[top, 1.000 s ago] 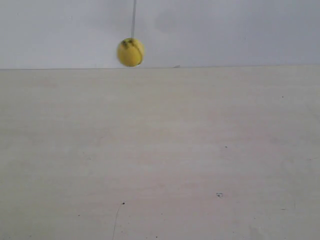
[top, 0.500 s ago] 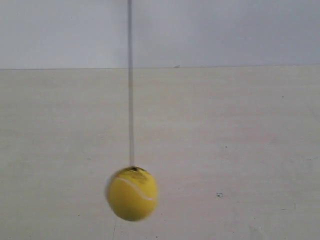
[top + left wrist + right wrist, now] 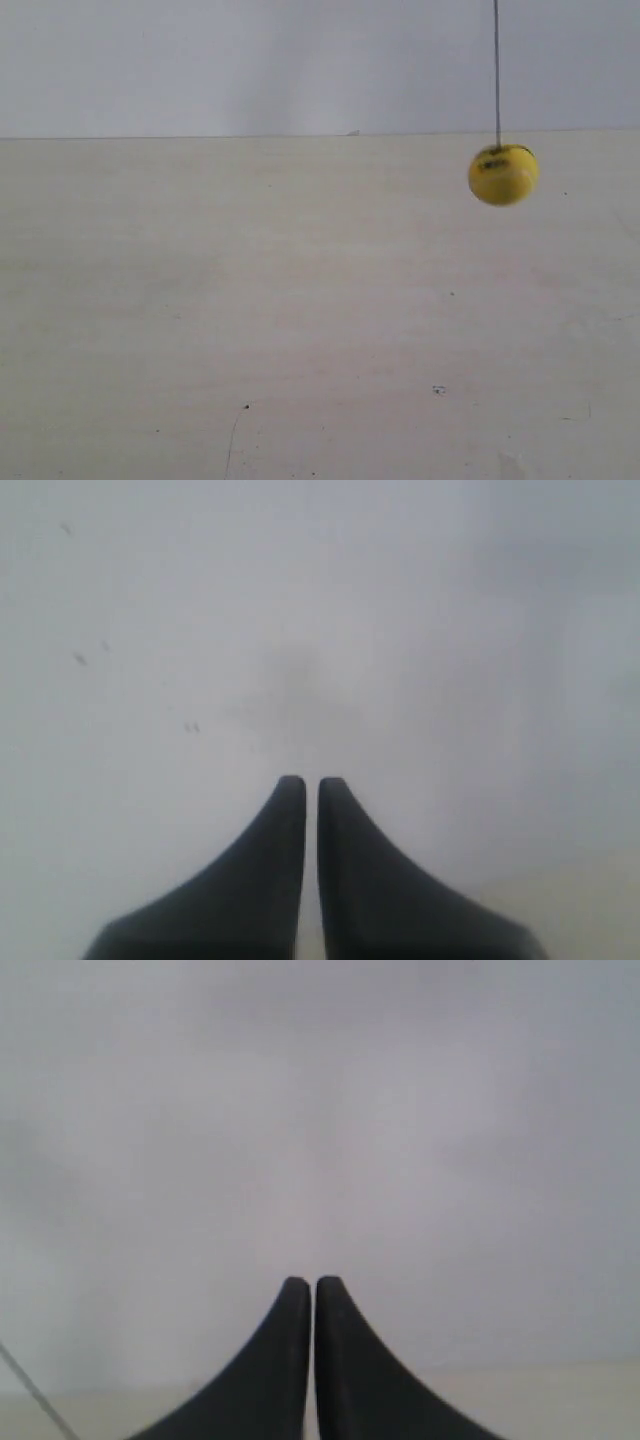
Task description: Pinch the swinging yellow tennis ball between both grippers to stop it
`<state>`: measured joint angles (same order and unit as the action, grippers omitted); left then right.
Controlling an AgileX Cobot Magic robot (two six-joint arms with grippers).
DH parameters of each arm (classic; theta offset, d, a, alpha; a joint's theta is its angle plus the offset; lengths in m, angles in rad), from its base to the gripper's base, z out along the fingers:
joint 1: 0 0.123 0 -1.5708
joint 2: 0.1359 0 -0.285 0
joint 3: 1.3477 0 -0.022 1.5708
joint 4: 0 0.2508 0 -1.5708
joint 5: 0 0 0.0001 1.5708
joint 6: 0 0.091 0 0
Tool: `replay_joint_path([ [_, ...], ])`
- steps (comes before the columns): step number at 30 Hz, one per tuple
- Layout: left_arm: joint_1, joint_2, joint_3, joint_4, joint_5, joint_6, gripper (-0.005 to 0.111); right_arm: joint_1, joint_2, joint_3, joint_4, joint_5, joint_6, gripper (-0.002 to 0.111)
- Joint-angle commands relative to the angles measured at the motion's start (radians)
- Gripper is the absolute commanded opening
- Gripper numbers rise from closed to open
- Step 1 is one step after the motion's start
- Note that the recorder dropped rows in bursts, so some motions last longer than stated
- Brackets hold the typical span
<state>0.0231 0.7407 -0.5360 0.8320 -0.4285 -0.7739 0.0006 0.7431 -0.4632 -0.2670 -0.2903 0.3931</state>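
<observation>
Tennis ball (image 3: 503,175), small, bright yellow, fuzzy, hung on thin dark string (image 3: 497,70) at right of exterior view, seen against far edge of pale wooden tabletop (image 3: 300,300); left gripper (image 3: 304,785) and right gripper (image 3: 304,1285), black, tapered, each closed to a hairline slit, empty; ball in neither wrist view, arms outside exterior view; direction from either tip, and nearer arm, undeterminable.

On the left gripper (image 3: 303,785) the jaws stand together; on the right gripper (image 3: 303,1285) likewise.
</observation>
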Motion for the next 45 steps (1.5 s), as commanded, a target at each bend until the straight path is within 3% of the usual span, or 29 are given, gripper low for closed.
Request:
replay_joint_path([
  [1, -0.004, 0.207, -0.009, 0.185, -0.065, -0.087, 0.005, -0.001, 0.206, -0.009, -0.139, 0.026, -0.016, 0.000],
  [7, -0.004, 0.433, -0.009, 0.252, -0.067, -0.032, 0.005, -0.001, 0.470, -0.009, -0.237, -0.078, -0.009, 0.000],
  [17, -0.004, 0.660, -0.060, 0.297, -0.089, 0.059, 0.005, -0.001, 0.814, -0.084, -0.445, -0.252, 0.067, 0.000],
  [21, -0.004, 0.724, -0.064, 0.319, -0.172, 0.052, 0.005, -0.001, 0.894, -0.109, -0.577, -0.360, 0.145, 0.000],
  [28, -0.004, 0.843, -0.082, 0.502, -0.462, 0.000, 0.005, -0.001, 0.956, -0.167, -0.858, -0.486, 0.335, 0.000],
  [33, -0.004, 0.903, -0.130, 0.622, -0.594, -0.071, 0.005, -0.001, 0.956, -0.167, -0.901, -0.583, 0.335, 0.000],
  [45, -0.009, 0.912, -0.136, 0.675, -0.730, -0.071, 0.005, -0.001, 0.956, -0.167, -0.917, -0.595, 0.338, 0.000],
])
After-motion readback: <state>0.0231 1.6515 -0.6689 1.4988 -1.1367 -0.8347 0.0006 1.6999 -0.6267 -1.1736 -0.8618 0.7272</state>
